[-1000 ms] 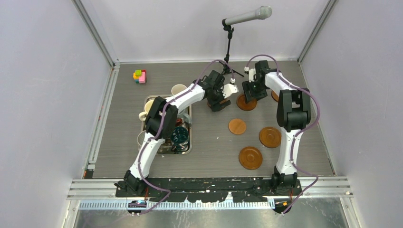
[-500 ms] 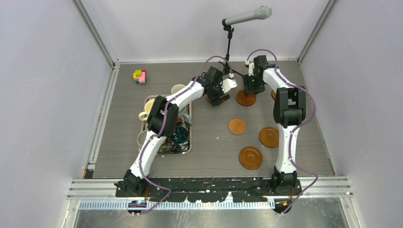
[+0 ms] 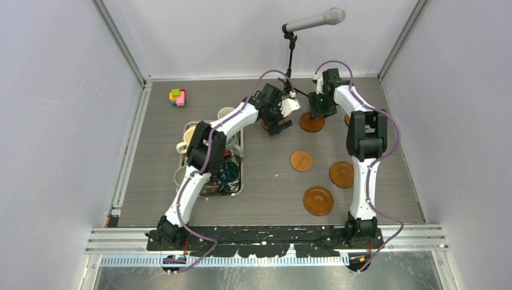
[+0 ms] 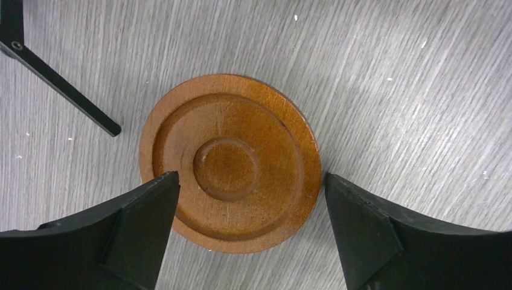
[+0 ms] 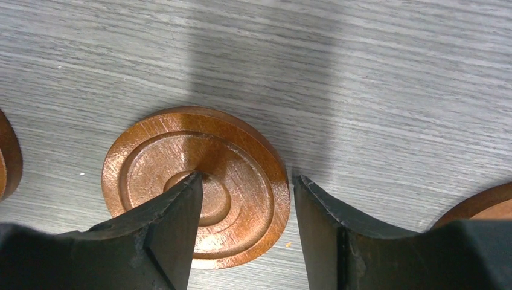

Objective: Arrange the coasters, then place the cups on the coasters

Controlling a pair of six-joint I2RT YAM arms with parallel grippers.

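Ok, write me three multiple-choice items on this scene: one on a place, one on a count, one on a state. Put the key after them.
1. Where on the table does the block toy sit?
A. far left corner
B. near right corner
C. dead centre

2. How many coasters show in the left wrist view?
A. none
B. one
C. three

3. How does the left gripper stand?
A. shut on the coaster
B. shut on nothing
C. open over the coaster

Key:
1 A, the top view shows the toy by the far left corner.
2 B, a single brown disc lies in that view.
3 C, its fingers stand wide apart, with the disc showing between them.
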